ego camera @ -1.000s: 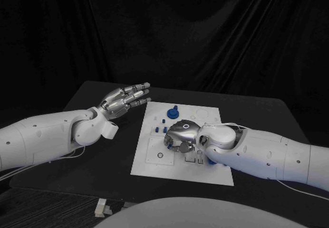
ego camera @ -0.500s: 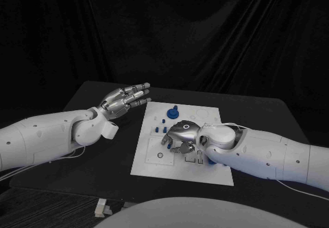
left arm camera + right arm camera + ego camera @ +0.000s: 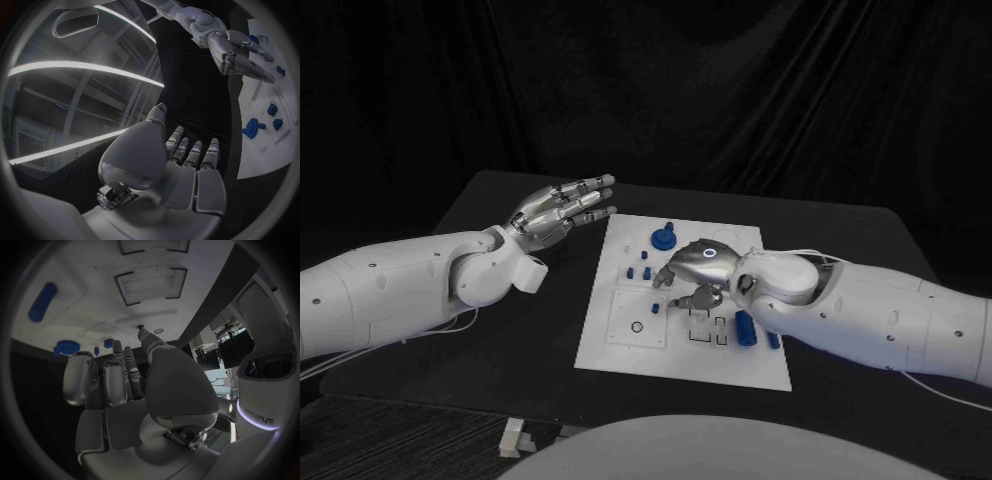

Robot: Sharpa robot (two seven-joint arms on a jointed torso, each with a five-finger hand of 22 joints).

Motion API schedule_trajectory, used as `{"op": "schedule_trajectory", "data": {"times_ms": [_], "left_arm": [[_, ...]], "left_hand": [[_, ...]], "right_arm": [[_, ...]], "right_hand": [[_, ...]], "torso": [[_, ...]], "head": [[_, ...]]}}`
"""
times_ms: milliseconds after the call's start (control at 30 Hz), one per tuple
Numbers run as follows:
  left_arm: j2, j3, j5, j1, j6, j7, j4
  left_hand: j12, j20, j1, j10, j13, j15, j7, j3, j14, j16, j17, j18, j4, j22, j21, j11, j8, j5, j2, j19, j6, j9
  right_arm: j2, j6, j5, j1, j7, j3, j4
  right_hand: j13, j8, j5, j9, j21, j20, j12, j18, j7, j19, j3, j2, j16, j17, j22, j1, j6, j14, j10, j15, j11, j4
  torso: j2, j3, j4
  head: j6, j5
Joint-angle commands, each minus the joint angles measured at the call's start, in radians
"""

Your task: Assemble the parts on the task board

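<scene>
Two white arms reach over the black table, and the white task board lies flat in the middle between them. Nearest the robot's side of the board, a blue cylinder lies on its side just beside the right forearm, with a smaller blue piece next to it. A little farther in, the right hand hovers low over the board's centre, palm down, fingers curled downward toward the surface. From the right wrist view the fingers hang loosely bent and slightly apart with nothing visible between them; I cannot tell whether any fingertip touches the board. Just beyond and to the left of that hand stand several small blue pegs in the board, close to the fingers but apart from them. Farther still, near the board's far edge, sits the round blue gear-like part, well clear of the right hand.

Off the board's left edge, toward the far side of the table, the left hand is held up in the air, fingers stretched out nearly straight and lightly spread, gripping nothing. In the left wrist view its fingers point outward, with the board and its blue parts off to one side, well apart from the palm.
</scene>
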Motion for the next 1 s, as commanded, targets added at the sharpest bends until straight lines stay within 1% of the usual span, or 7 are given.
{"op": "schedule_trajectory", "data": {"times_ms": [33, 133, 200, 433, 533, 700, 1000], "left_arm": [[-0.001, 0.001, 0.008, -0.001, 0.009, 0.007, 0.003], [-0.002, 0.001, 0.008, -0.001, 0.008, 0.007, 0.002], [-0.001, 0.001, 0.008, -0.001, 0.008, 0.007, 0.002], [0.001, 0.001, 0.008, -0.001, 0.008, 0.007, 0.003], [0.002, 0.001, 0.008, -0.001, 0.008, 0.006, 0.003], [0.003, 0.001, 0.008, -0.001, 0.010, 0.006, 0.002], [0.004, 0.001, 0.008, -0.002, 0.011, 0.006, 0.003]], "left_hand": [[0.003, 0.000, -0.001, 0.002, 0.001, 0.005, 0.002, 0.000, 0.000, 0.005, 0.001, -0.014, -0.006, 0.001, 0.003, 0.005, 0.006, 0.006, 0.010, 0.006, 0.007, 0.002], [0.003, 0.000, -0.001, 0.002, 0.001, 0.005, 0.002, 0.000, 0.000, 0.005, 0.001, -0.014, -0.006, 0.001, 0.003, 0.005, 0.006, 0.006, 0.010, 0.006, 0.007, 0.002], [0.003, 0.000, -0.001, 0.002, 0.001, 0.005, 0.002, 0.000, 0.000, 0.005, 0.001, -0.014, -0.006, 0.001, 0.003, 0.005, 0.006, 0.006, 0.010, 0.006, 0.007, 0.002], [0.003, 0.000, -0.001, 0.002, 0.001, 0.004, 0.002, 0.000, 0.000, 0.005, 0.001, -0.014, -0.005, 0.001, 0.003, 0.005, 0.007, 0.006, 0.010, 0.006, 0.009, 0.002], [0.003, 0.000, -0.001, 0.002, 0.001, 0.004, 0.002, 0.000, 0.000, 0.005, 0.001, -0.014, -0.005, 0.001, 0.003, 0.005, 0.007, 0.006, 0.010, 0.006, 0.009, 0.002], [0.003, 0.000, -0.001, 0.002, 0.001, 0.004, 0.002, 0.000, 0.000, 0.005, 0.001, -0.014, -0.005, 0.002, 0.004, 0.006, 0.008, 0.006, 0.010, 0.007, 0.010, 0.002], [0.003, 0.000, -0.001, 0.002, 0.001, 0.005, 0.002, 0.000, 0.001, 0.006, 0.001, -0.015, -0.006, 0.002, 0.004, 0.006, 0.008, 0.006, 0.010, 0.007, 0.010, 0.002]], "right_arm": [[-0.030, -0.072, 0.076, 0.036, -0.048, 0.002, 0.019], [-0.070, -0.050, 0.130, 0.080, -0.075, 0.002, 0.037], [-0.095, -0.032, 0.150, 0.103, -0.089, 0.002, 0.046], [-0.172, -0.033, 0.178, 0.134, -0.078, 0.002, 0.061], [-0.200, -0.012, 0.178, 0.134, -0.085, 0.002, 0.064], [-0.228, 0.014, 0.165, 0.121, -0.097, 0.002, 0.063], [-0.222, 0.034, 0.157, 0.082, -0.082, 0.002, 0.030]], "right_hand": [[-0.004, 0.002, -0.017, -0.009, 0.005, 0.005, -0.009, -0.011, 0.012, 0.008, -0.037, -0.003, 0.005, 0.007, 0.175, -0.015, 0.008, 0.031, -0.023, 0.007, 0.005, 0.021], [-0.005, -0.002, -0.038, -0.020, -0.006, 0.006, -0.022, -0.009, -0.007, 0.005, -0.089, -0.015, 0.004, 0.007, 0.172, -0.026, 0.006, 0.031, -0.058, 0.004, 0.012, 0.072], [-0.004, -0.006, -0.050, -0.034, -0.021, 0.005, -0.023, -0.006, -0.012, -0.001, -0.132, -0.046, 0.000, 0.000, 0.168, -0.001, 0.003, 0.028, -0.083, 0.005, 0.014, 0.160], [-0.001, 0.018, -0.056, -0.034, 0.035, -0.004, 0.006, -0.017, -0.031, 0.025, -0.148, -0.047, 0.034, 0.075, 0.183, -0.021, 0.058, 0.052, -0.045, -0.004, 0.003, 0.170], [-0.002, 0.025, -0.056, -0.033, 0.041, -0.003, 0.009, -0.018, -0.024, 0.028, -0.149, -0.049, 0.034, 0.072, 0.185, -0.029, 0.077, 0.053, -0.038, -0.003, 0.002, 0.171], [-0.005, 0.016, -0.053, -0.040, 0.041, -0.005, 0.005, -0.017, -0.033, 0.030, -0.141, -0.039, 0.034, 0.072, 0.184, -0.019, 0.068, 0.053, -0.043, -0.006, 0.002, 0.168], [-0.004, 0.007, -0.039, -0.050, 0.043, -0.007, 0.008, -0.018, -0.026, 0.031, -0.124, -0.020, 0.035, 0.075, 0.184, 0.020, 0.062, 0.054, -0.033, -0.007, 0.000, 0.161]], "torso": [[0.000, 0.0000, 0.0000], [0.000, 0.0000, 0.0000], [-0.001, -0.0001, -0.0002], [0.000, 0.0001, -0.0003], [-0.001, 0.0002, -0.0002], [0.000, 0.0001, -0.0005], [0.000, 0.0002, -0.0010]], "head": [[0.000, -0.001], [0.000, -0.002], [0.000, -0.003], [0.000, -0.002], [0.000, -0.004], [0.000, -0.007], [0.000, -0.004]]}}
